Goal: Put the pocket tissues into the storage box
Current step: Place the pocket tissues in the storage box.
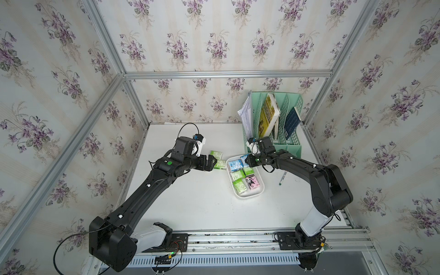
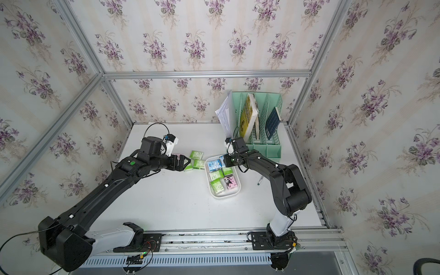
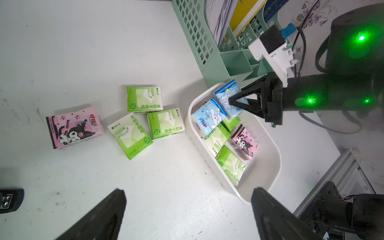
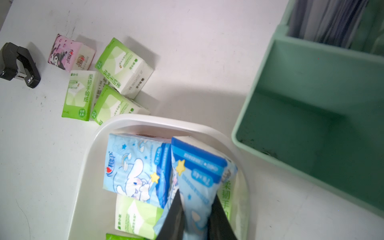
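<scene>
1. Right end effector (image 4: 197,199) clenched on a light blue pack (image 4: 197,178), held tilted over the storage box (image 4: 89,166) at the end nearest the mint organizer (image 4: 311,104); contact with the packs below is hard to tell.
2. Left end effector (image 3: 188,191) released, spread wide, empty, above the table (image 3: 83,52) beside the box.
3. Inside the box: second blue pack (image 3: 207,116); boxed green packs (image 3: 216,137); boxed pink pack (image 3: 243,143).
4. On the table just beside the box: three loose green packs (image 3: 166,123) touching in a cluster; loose pink pack (image 3: 74,126) near them.
</scene>
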Available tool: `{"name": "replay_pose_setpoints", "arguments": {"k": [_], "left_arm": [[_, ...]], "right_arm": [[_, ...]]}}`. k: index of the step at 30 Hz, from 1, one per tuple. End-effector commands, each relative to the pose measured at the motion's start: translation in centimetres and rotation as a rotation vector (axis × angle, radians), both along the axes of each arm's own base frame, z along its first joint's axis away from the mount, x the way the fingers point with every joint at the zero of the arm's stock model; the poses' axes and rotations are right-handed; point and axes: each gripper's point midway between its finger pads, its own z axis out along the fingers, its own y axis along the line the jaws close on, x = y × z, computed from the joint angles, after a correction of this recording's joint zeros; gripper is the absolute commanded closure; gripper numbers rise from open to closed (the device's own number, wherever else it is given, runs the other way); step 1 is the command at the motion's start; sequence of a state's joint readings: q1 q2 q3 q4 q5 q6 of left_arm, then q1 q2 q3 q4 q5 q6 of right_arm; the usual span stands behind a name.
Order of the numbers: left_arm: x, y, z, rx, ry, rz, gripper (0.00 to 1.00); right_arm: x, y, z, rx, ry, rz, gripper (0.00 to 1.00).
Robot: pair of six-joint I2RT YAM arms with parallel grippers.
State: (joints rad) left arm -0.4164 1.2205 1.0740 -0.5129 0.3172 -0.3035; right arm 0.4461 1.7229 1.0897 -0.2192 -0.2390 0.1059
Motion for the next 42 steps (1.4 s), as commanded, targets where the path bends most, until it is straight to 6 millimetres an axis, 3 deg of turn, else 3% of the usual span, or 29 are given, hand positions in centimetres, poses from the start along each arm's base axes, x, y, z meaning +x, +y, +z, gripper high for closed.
{"name": "replay_pose_setpoints", "arguments": {"k": [1, 8, 12, 18, 23, 27, 30, 36, 39, 42], "left_arm": [[-0.1, 0.4, 0.0, 0.019, -0.011, 0.005, 0.01], [-0.3, 0.7, -0.1, 0.031, -0.018, 0.013, 0.01], [-0.3, 0.8, -0.1, 0.03, -0.017, 0.014, 0.01], [-0.2, 0.9, -0.2, 0.031, -0.016, 0.026, 0.01], [-0.2, 1.2, -0.2, 0.041, -0.018, 0.039, 0.01], [-0.3, 1.3, -0.1, 0.042, -0.02, 0.04, 0.01], [-0.3, 1.3, -0.1, 0.043, -0.018, 0.042, 0.01], [-0.4, 1.4, -0.1, 0.047, -0.017, 0.044, 0.01], [-0.5, 1.5, -0.1, 0.051, -0.018, 0.044, 0.01], [-0.5, 1.6, 0.0, 0.053, -0.021, 0.046, 0.01]], "right_arm": [[0.4, 0.6, 0.1, 0.018, -0.008, 0.0, 0.92], [0.8, 0.5, 0.2, 0.002, -0.013, -0.009, 0.71], [1.2, 0.4, 1.2, -0.012, -0.033, -0.007, 0.54], [1.4, 0.4, 2.9, -0.005, -0.064, -0.005, 0.47], [1.2, 0.2, 3.7, -0.005, -0.086, -0.017, 0.52], [1.0, -0.1, 3.0, -0.013, -0.079, -0.026, 0.77], [0.8, -0.4, 1.8, -0.031, -0.059, -0.034, 0.83], [0.4, -0.7, -0.4, -0.063, -0.026, -0.032, 0.87], [0.6, -0.5, 0.0, -0.059, -0.037, -0.032, 0.88], [0.7, -0.1, 1.9, -0.027, -0.075, -0.032, 0.86]]}}
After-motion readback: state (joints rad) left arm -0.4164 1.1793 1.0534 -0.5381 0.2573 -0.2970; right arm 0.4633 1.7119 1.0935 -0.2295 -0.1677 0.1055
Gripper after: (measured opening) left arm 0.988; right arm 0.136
